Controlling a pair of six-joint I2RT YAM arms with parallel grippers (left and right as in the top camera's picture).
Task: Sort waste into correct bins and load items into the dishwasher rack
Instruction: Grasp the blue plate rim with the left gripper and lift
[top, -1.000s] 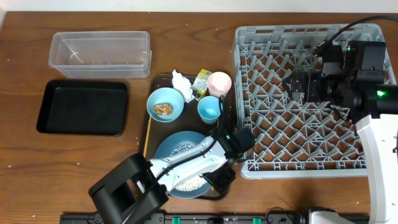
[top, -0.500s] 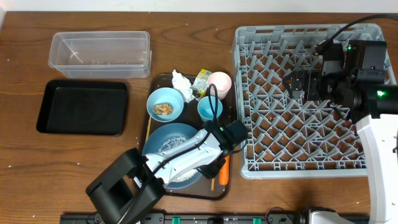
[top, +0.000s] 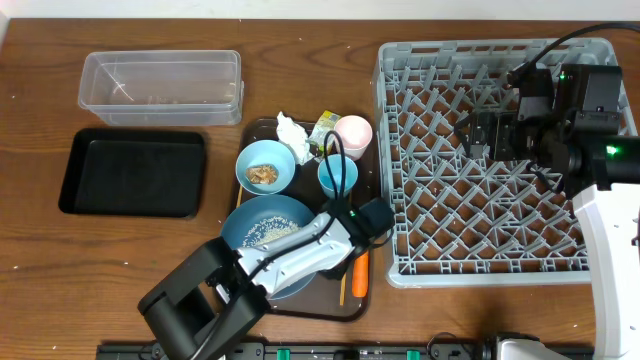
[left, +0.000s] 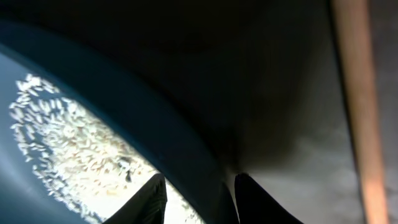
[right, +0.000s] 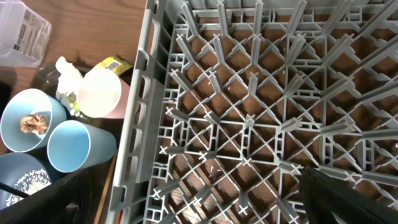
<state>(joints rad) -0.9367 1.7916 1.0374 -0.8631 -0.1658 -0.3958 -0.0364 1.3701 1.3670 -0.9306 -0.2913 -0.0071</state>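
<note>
The step in hand is judged to be the clearing of the large blue plate (top: 240, 245), lower centre on the dark-brown serving tray (top: 320, 306). Its smooth, glossy round rim is straddled by the left gripper (left: 196, 200), whose jaws are drawn part-way in against it. The loose white rice grains (left: 68, 149) must next be tipped into a bin, so a firm pinch and a level lift are called for. The right gripper (top: 468, 137) is spread wide and empty over the grey pegged dishwasher rack (top: 384, 150) at the right of the frame.
</note>
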